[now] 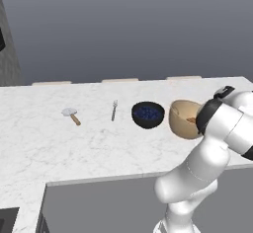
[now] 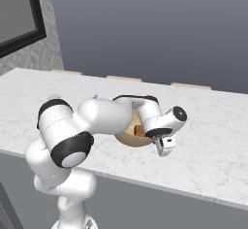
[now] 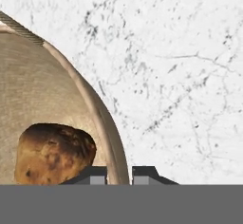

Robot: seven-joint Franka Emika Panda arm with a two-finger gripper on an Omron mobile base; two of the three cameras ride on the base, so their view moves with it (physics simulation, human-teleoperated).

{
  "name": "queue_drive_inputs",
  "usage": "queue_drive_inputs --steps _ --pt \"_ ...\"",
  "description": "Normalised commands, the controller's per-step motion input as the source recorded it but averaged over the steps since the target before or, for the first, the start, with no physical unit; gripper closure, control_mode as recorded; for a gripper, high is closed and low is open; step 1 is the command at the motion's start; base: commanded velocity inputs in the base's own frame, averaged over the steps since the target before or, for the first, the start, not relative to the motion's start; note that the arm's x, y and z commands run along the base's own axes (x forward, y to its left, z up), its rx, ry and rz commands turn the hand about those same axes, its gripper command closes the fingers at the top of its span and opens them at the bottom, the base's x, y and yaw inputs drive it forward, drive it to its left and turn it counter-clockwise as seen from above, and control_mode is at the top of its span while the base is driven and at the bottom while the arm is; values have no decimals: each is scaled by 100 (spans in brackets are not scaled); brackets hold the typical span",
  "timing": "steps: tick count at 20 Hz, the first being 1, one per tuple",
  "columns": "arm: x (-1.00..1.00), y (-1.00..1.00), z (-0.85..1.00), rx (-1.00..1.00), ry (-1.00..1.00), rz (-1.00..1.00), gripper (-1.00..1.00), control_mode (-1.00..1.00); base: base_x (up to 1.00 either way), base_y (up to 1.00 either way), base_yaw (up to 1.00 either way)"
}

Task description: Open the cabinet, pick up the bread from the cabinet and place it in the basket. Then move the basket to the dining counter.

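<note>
The tan basket (image 1: 184,121) sits tipped on the white marble dining counter (image 1: 74,143), its opening turned toward the base. The brown crusty bread (image 3: 54,154) lies inside it, against the wall near the rim. My gripper (image 3: 118,175) is shut on the basket's rim, one fingertip (image 3: 97,176) inside and the other outside. In the right base view the forearm covers most of the basket (image 2: 127,139), and a bit of bread (image 2: 139,130) shows beside the hand. The cabinet is out of view.
A dark bowl of blueberries (image 1: 147,114) stands just left of the basket, almost touching it. Further left lie a fork (image 1: 114,109) and a small wooden-handled utensil (image 1: 71,115). Bare marble (image 3: 180,76) stretches beyond the basket's rim.
</note>
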Motion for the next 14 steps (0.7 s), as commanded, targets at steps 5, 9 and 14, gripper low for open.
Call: queue_drive_inputs --steps 5,9,14 --pt "-11 0 9 0 -15 0 100 -100 0 0 0" --pt "-10 9 9 -3 -25 0 100 -100 0 0 0" --pt "-4 3 1 -15 -4 -6 100 -100 0 0 0"
